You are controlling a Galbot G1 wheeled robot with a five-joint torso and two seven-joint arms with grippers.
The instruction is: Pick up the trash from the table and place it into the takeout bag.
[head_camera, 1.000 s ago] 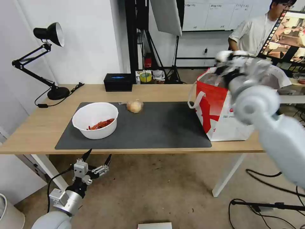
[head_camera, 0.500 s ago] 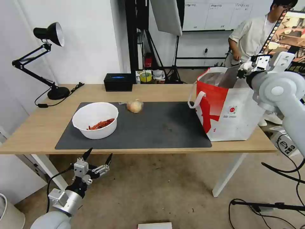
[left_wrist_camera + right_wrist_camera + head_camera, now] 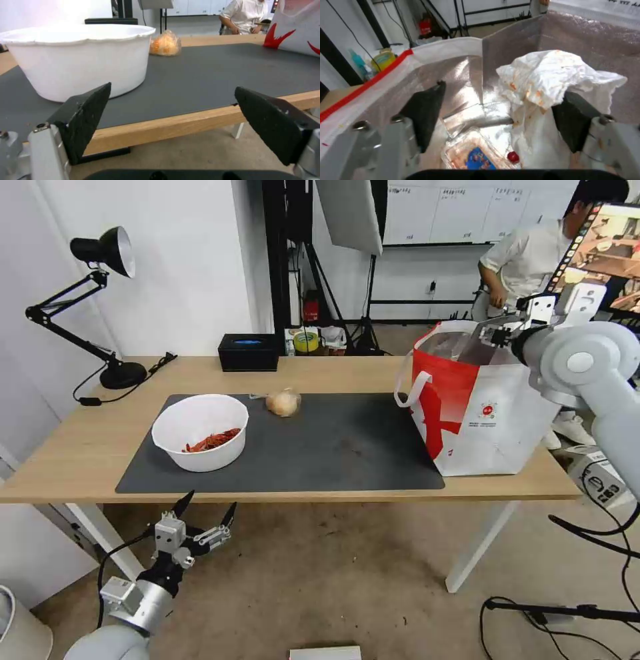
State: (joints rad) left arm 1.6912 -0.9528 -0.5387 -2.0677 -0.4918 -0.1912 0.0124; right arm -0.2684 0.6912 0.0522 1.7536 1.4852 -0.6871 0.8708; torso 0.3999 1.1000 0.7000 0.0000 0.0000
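Note:
My right gripper (image 3: pixel 501 328) hangs open over the mouth of the red-and-white takeout bag (image 3: pixel 480 413). In the right wrist view a crumpled white tissue (image 3: pixel 553 75) drapes against one finger (image 3: pixel 576 120) above the foil lining (image 3: pixel 453 67). A clear clamshell tray (image 3: pixel 473 155) with a red tomato (image 3: pixel 512 157) lies at the bag's bottom. The white bowl (image 3: pixel 200 432) with red scraps and a tan wrapped lump (image 3: pixel 283 403) rest on the dark mat (image 3: pixel 347 447) of the wooden table (image 3: pixel 80 447). Below the table's front edge my left gripper (image 3: pixel 209 501) stays open, facing the bowl (image 3: pixel 76 57) and lump (image 3: pixel 165 45).
A black desk lamp (image 3: pixel 100 253) stands at the table's back left and a black box (image 3: pixel 248 352) at the back edge. A person sits behind the bag. Cables and a stand lie on the floor at the right.
My right arm swung from a blurred pose in front of the bag to a steady hold over its mouth. The left arm, bowl and lump have not moved.

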